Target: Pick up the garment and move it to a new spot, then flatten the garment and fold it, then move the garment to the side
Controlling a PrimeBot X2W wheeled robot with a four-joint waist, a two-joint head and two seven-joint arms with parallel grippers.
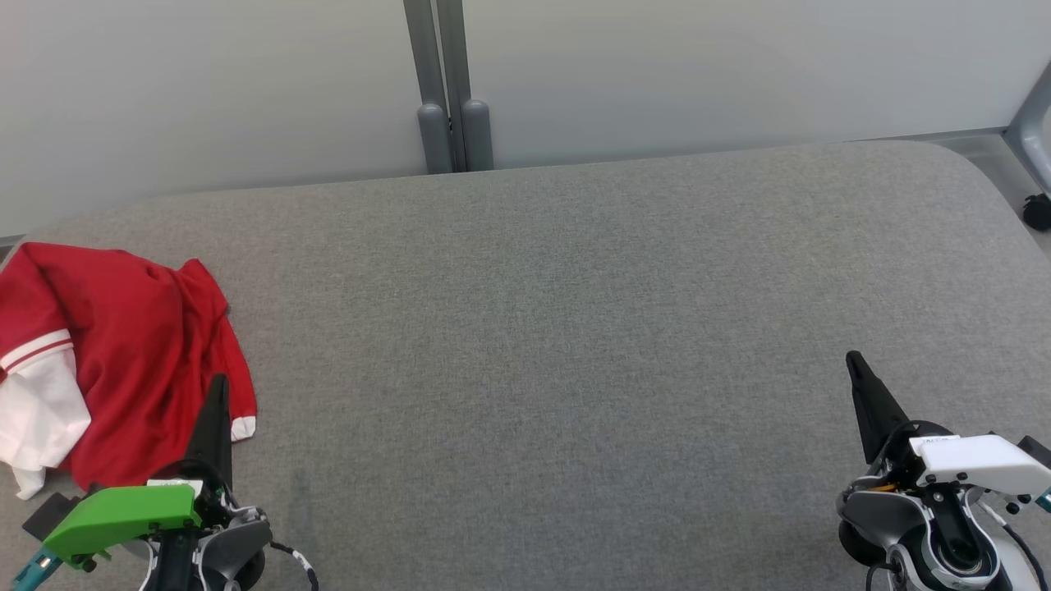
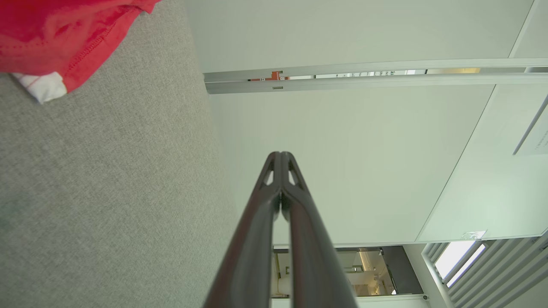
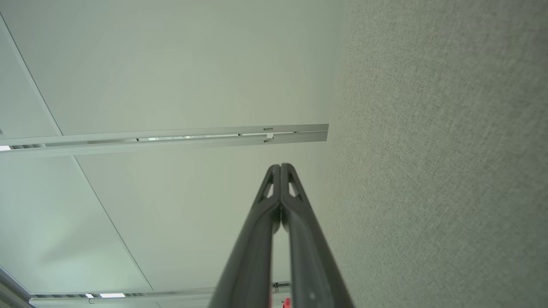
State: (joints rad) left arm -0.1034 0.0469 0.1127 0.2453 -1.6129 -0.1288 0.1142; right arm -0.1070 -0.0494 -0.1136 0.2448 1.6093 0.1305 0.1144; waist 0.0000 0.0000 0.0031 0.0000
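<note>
Left gripper point(image 1: 218, 386): lowest at the left of the head view, its two dark fingers pressed together with nothing between them. From above, the tip overlaps the near right edge of the garment. In the left wrist view point(image 2: 280, 156) the shut fingers point at the wall, with the cloth off to one side and apart from them.
Red garment point(image 1: 139, 353): lies crumpled in a loose heap at the far left of the grey surface, running off the left edge of the head view. In the left wrist view point(image 2: 55, 30) a stitched red hem shows in the upper left corner.
White sleeve point(image 1: 41, 410): white cloth with red-and-white striped trim at the heap's left side. A small white cuff point(image 1: 243, 427) pokes out at the near right edge, just beside the left fingers, and appears again in the left wrist view point(image 2: 40, 85).
Padded grey surface point(image 1: 575, 328): woven fabric, rounded far corners, bare across the middle and right.
Right gripper point(image 1: 854, 359): at the lower right, well apart from the garment, fingers closed flat against each other and empty. The right wrist view point(image 3: 280, 167) shows them meeting at the tip.
Wrist covers: green cover point(image 1: 123, 513) on the left arm, white cover point(image 1: 981, 460) on the right.
Backdrop: pale wall panels point(image 1: 205, 82) behind the surface, split by a pair of grey posts point(image 1: 447, 82).
Far right: small black object point(image 1: 1039, 212) on the floor, too small to identify.
</note>
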